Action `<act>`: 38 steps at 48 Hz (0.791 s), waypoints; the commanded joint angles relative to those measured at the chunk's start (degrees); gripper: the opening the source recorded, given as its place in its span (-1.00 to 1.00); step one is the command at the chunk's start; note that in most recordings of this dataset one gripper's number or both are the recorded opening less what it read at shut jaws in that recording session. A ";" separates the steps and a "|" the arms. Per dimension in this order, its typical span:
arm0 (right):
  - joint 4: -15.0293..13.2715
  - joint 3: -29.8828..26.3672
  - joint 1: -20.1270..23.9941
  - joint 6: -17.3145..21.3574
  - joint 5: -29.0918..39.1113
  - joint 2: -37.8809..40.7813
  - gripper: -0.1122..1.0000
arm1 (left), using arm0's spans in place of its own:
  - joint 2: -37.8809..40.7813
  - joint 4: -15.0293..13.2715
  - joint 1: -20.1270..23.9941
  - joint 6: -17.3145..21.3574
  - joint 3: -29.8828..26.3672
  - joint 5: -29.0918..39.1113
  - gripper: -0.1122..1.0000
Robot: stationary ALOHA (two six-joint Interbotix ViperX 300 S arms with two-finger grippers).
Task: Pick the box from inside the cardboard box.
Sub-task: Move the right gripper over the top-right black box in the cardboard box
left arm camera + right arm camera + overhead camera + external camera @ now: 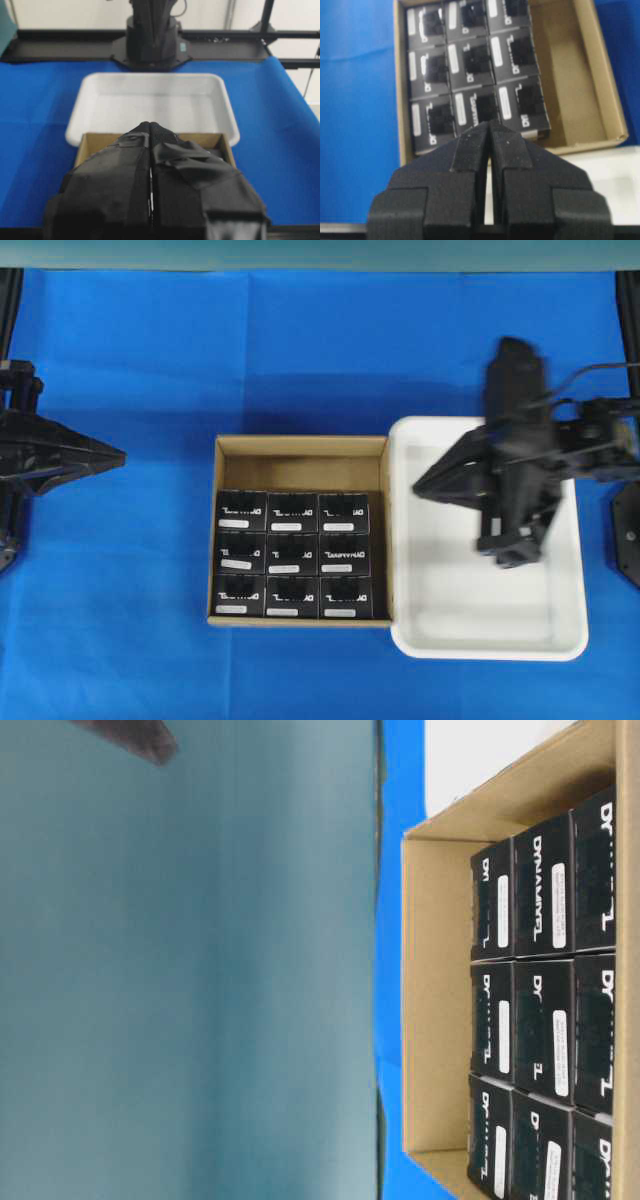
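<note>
The cardboard box (300, 465) lies open in the middle of the blue cloth. Several small black boxes (292, 553) with white lettering fill its near part in rows; a bare strip of floor shows at the back. My right gripper (418, 485) hovers over the white tray, just right of the cardboard box (570, 75), shut with nothing between its fingers. In the right wrist view its tip (489, 125) points at the black boxes (472, 60). At the far left my left gripper (120, 453) is shut and empty, its tip (150, 125) facing the cardboard box (92, 142).
A white rounded tray (480, 610) stands against the right wall of the cardboard box, with nothing seen in it. Blue cloth covers the table all around. The table-level view shows the cardboard box (435, 970) and black boxes (540, 1030) from close by.
</note>
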 commanded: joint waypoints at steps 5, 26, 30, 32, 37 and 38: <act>-0.35 -9.67 0.09 -0.35 9.40 9.49 -0.69 | 0.00 0.09 0.00 0.09 -1.58 -0.18 -0.88; -1.67 -24.08 0.00 -3.25 27.51 25.14 -0.66 | -1.14 0.09 -0.09 0.35 -1.67 0.62 -0.88; -1.67 -25.22 0.00 -5.27 28.13 26.54 -0.62 | -2.02 0.09 -0.09 0.26 -1.76 2.20 -0.88; -1.67 -25.66 0.00 -6.15 28.21 27.07 -0.60 | -2.37 0.09 -0.09 0.09 -1.93 2.99 -0.88; -1.67 -25.93 -0.09 -8.44 28.13 28.04 -0.52 | -3.34 0.09 -0.18 0.09 -2.02 5.01 -0.88; -1.67 -26.02 -0.18 -8.70 28.13 28.21 -0.49 | -3.43 0.09 -0.18 0.09 -2.02 5.19 -0.88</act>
